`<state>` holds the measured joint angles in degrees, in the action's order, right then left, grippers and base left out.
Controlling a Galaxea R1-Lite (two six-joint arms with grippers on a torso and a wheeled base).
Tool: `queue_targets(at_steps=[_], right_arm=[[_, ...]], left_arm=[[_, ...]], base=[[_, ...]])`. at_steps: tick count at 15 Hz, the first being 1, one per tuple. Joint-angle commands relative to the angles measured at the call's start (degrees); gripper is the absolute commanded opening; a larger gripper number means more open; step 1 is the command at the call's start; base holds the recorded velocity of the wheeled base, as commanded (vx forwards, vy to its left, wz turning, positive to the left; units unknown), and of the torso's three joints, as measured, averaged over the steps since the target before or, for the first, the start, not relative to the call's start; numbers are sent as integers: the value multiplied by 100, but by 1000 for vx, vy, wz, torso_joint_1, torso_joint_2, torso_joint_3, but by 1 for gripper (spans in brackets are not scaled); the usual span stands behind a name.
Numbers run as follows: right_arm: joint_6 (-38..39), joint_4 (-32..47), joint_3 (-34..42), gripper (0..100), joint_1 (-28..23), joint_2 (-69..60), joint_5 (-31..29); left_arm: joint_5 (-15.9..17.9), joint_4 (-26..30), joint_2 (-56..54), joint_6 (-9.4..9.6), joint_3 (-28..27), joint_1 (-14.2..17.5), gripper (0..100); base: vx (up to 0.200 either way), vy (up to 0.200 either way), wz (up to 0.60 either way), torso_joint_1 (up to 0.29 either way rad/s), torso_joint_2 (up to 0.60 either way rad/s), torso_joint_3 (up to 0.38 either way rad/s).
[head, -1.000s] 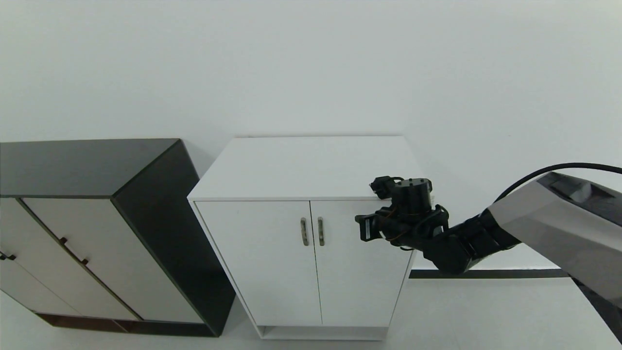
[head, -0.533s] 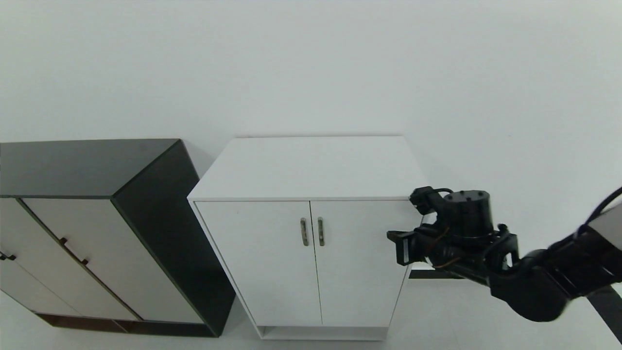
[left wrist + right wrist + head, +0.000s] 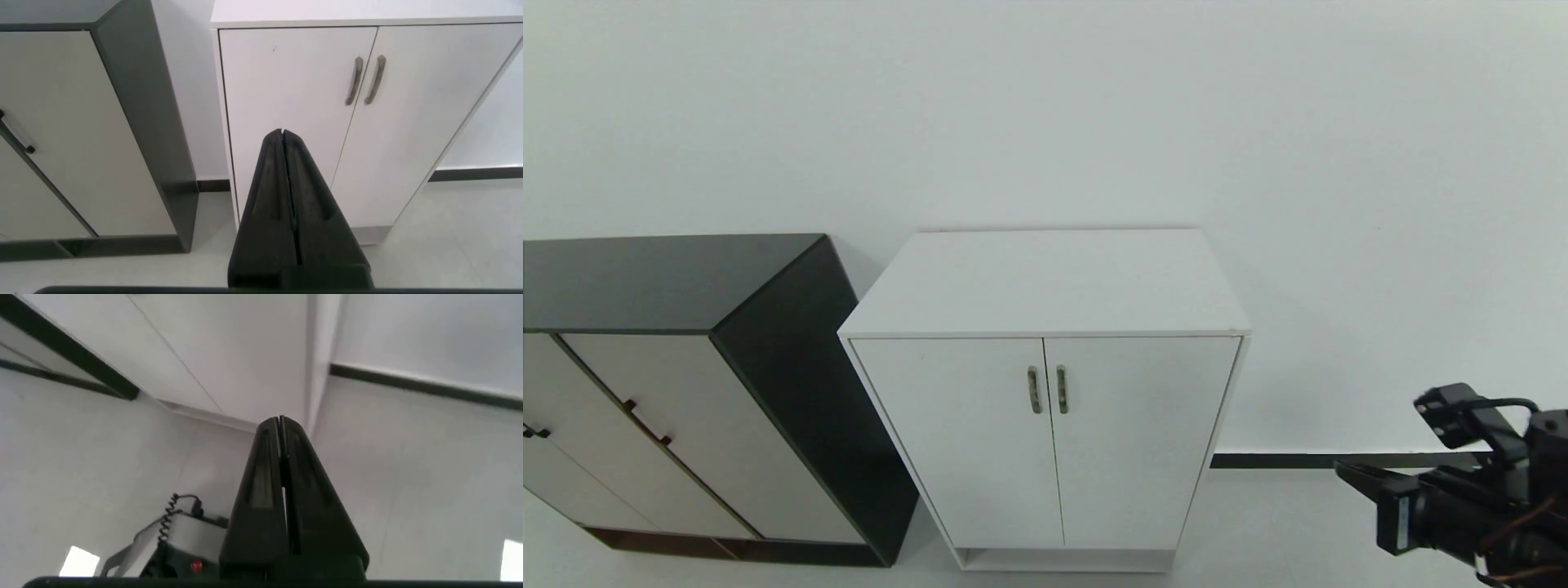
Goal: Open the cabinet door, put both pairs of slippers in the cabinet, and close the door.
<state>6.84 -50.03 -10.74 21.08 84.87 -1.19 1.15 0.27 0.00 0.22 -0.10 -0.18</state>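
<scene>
Two shut doors (image 3: 1127, 433) on the white cabinet (image 3: 1045, 282), middle of the head view, with handles (image 3: 1033, 389) side by side at the seam. Just left of it, a dark cabinet (image 3: 784, 359). Right gripper (image 3: 281, 425) pressed closed, empty, low in the head view's right corner. Left gripper (image 3: 282, 139) likewise closed, holding nothing, white cabinet beyond it at the wrist view's upper centre.

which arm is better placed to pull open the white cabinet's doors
Left, probably: the left gripper points at the white cabinet, door handles ahead. The right gripper sits off to the cabinet's right, aimed toward its lower right part.
</scene>
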Motion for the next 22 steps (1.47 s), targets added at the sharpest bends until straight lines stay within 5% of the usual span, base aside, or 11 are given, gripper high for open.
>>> queue_targets(at_steps=[1, 4, 12, 22], right_arm=[[-16, -7, 784, 0, -526, -902, 128], [19, 521, 1074, 0, -807, -1693, 243], [-429, 4177, 1004, 0, -772, -5095, 374], [-640, 4722, 1065, 0, -684, -5130, 76]], left_arm=[[0, 0, 9, -4, 1, 1, 0], [0, 0, 9, -4, 1, 1, 0], [0, 0, 0, -4, 1, 1, 0], [0, 0, 9, -4, 1, 1, 0]], base=[[0, 0, 0, 0, 0, 0], [0, 0, 0, 0, 0, 0], [0, 0, 0, 0, 0, 0], [0, 0, 0, 0, 0, 0]])
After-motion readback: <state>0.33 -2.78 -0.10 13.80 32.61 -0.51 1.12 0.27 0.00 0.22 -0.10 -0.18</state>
